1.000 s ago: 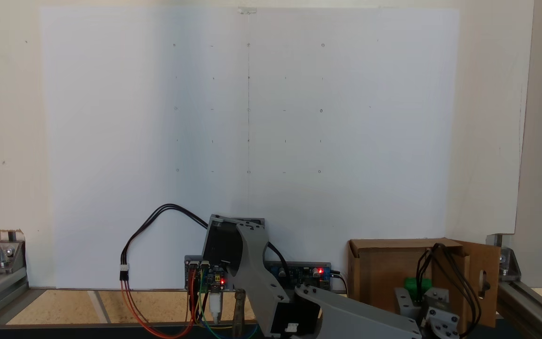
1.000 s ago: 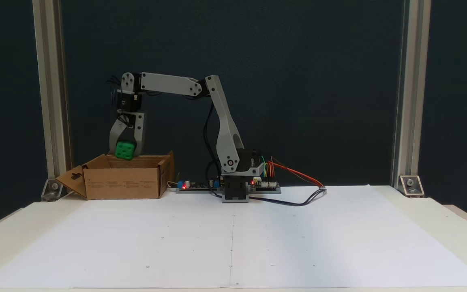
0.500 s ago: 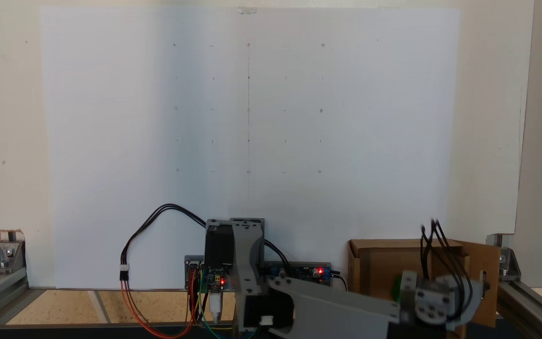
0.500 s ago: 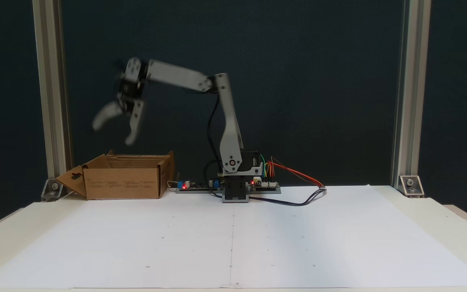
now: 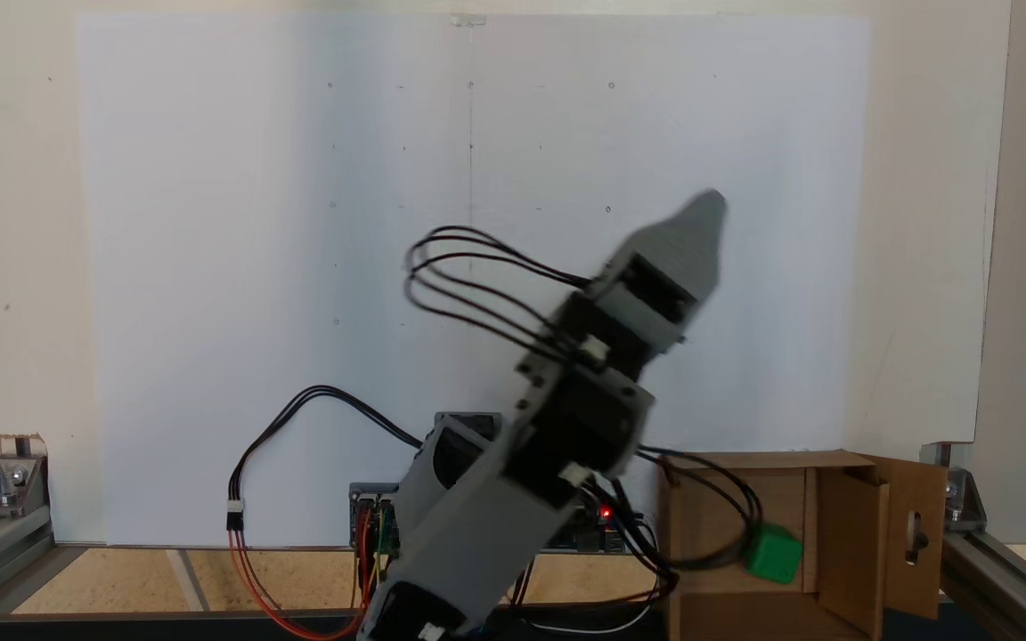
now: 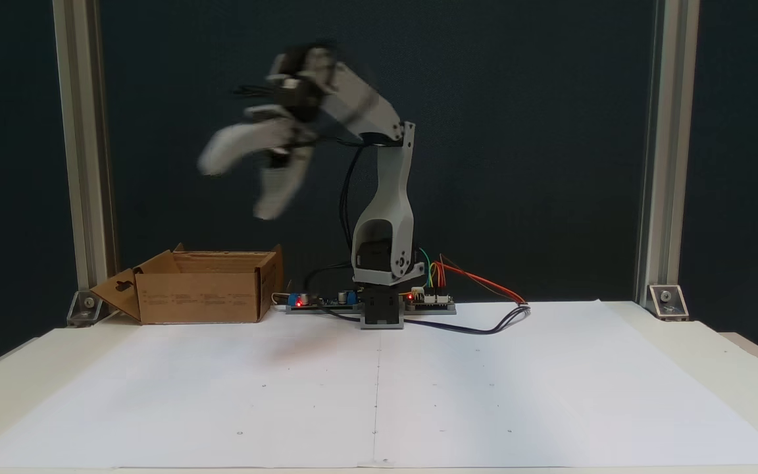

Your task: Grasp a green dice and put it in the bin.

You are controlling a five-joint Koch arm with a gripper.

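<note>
Tabletop [image 6: 550,395] wide and bare across middle and lower frame; lots of room to pass. Bin [image 6: 201,296] sits at left, top open, flaps sticking out. Circuit boards [image 6: 326,301] and loose wires [image 6: 484,316] crowd around arm base at centre. Metal posts [image 6: 79,164] stand at both sides. Tool [image 6: 247,181] high up, jaws spread, well above bin.

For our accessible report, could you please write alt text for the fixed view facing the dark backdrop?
A grey robot arm is raised above the table, its blurred gripper open and empty, up and to the right of a brown cardboard bin. White paper covers the table in front.
</note>
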